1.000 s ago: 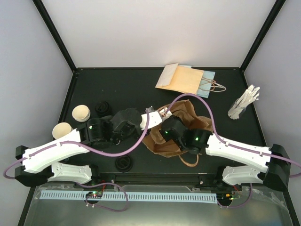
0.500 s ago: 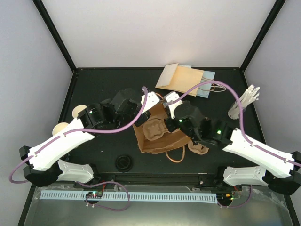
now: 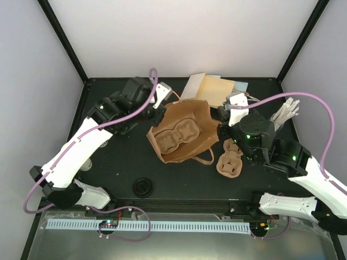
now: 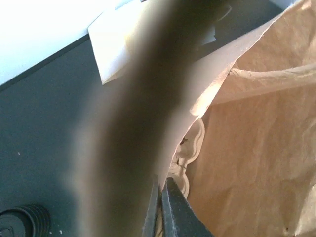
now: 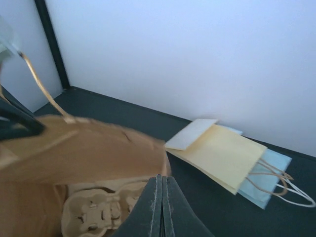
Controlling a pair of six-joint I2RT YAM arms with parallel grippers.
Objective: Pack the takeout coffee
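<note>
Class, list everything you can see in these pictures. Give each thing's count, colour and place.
brown paper bag: one, brown, table centre, mouth open
pulp carriers: two, tan; one inside the bag, one on the table to its right
flat paper bags: three, it seems; cream, yellow, light blue; at the back
stir sticks: a bunch, white, in a holder, back right
black lid: one, black, near edge
lid stack: one, black, left of the bag
table: one, black
left hand: shut on the bag's rim
right hand: shut, at the bag's right rim
</note>
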